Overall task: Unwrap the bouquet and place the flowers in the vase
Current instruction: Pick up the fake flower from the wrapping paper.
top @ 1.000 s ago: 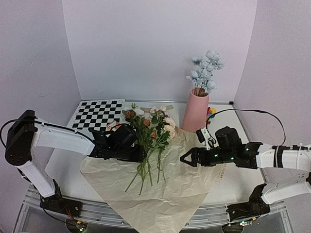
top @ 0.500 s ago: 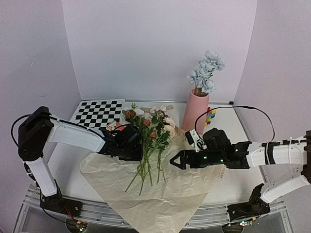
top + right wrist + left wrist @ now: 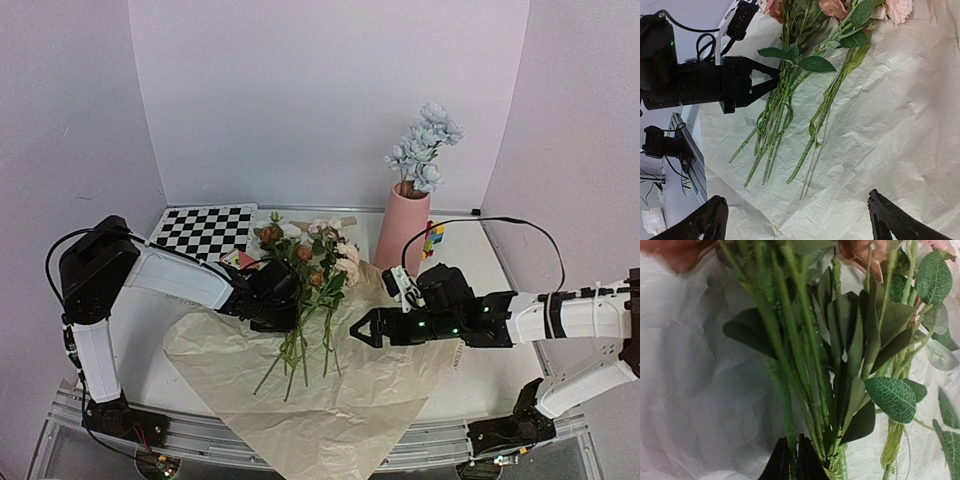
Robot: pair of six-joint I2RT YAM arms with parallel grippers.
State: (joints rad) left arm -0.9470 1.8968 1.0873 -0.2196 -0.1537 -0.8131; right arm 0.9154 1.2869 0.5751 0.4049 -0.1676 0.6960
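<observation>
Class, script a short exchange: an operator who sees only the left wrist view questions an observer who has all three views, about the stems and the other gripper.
Operator: I see stems and leaves. Have I got every stem?
Observer: No. The left gripper closes on the nearer clump of stems; a second clump lies free beside it on the paper.
Operator: Where is the other gripper?
Observer: The right gripper hovers open over the paper, to the right of both clumps, touching neither.
</observation>
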